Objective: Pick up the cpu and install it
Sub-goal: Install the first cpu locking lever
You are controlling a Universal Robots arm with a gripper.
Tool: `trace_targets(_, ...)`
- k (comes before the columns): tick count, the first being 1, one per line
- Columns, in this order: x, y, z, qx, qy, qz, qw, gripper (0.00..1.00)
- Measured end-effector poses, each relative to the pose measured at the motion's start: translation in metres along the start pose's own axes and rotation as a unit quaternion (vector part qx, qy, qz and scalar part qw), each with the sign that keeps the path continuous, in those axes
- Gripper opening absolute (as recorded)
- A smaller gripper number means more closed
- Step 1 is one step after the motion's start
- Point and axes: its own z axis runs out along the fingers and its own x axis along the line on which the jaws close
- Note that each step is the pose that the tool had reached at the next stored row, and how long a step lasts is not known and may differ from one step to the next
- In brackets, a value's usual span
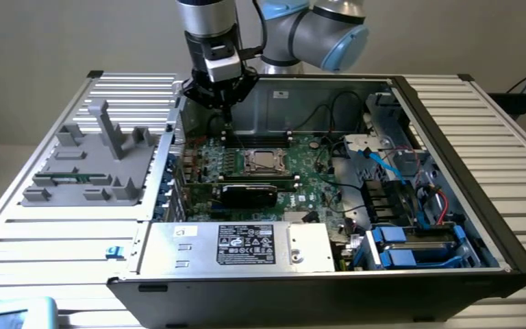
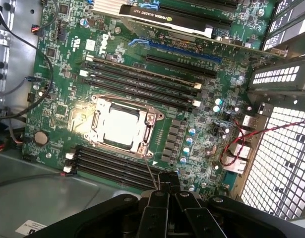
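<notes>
Open computer case (image 1: 318,298), green motherboard (image 2: 212,124), grey fixture (image 1: 85,164)

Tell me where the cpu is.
In the exterior view the cpu lies in its socket, mid-picture, between memory slots and beside the black graphics card.

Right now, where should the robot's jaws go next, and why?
Probably down to the socket's raised thin lever, to press it down and lock the cpu in. The cpu lies flat in the socket on the motherboard, and the shut jaws hover beside it, seemingly empty.
</notes>
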Motion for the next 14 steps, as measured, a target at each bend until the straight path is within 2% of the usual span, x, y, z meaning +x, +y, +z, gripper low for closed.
trace_targets(8,-0.002,0.0023,0.0123,0.0032,0.0005,0.008,1.0,0.11)
trace_targets(14,-0.002,0.004,0.0194,0.0081,0.0001,0.015,0.9999,0.11)
